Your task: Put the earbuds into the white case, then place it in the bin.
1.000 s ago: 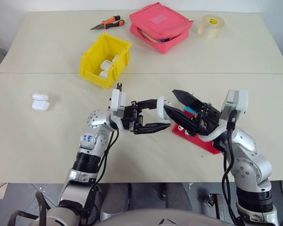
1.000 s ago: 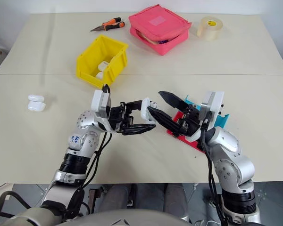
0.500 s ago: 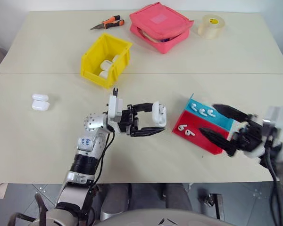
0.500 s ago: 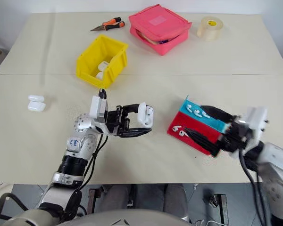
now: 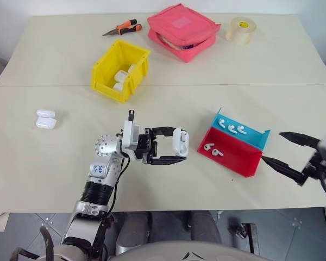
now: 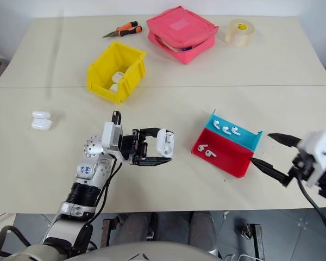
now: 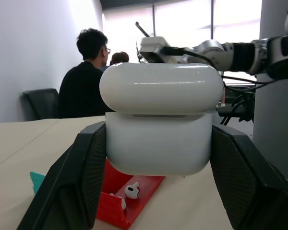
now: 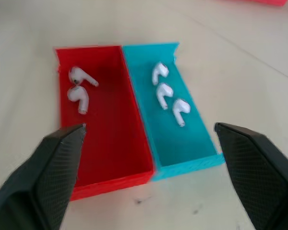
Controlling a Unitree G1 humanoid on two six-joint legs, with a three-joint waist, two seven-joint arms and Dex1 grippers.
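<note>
- Left gripper (image 5: 175,147) is clamped on a white case (image 5: 179,142) — lid open, held above the table between the bin (image 5: 119,69) and the trays.
- Right gripper (image 5: 290,153) hangs wide apart, empty, just beside the red tray (image 5: 236,160).
- Earbuds (image 8: 78,88) lie in the red tray — three more in the blue tray (image 8: 182,139).

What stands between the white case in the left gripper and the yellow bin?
Nothing visible. The left gripper holds the white case above bare table, and the stretch from there to the yellow bin is free of objects.
</note>
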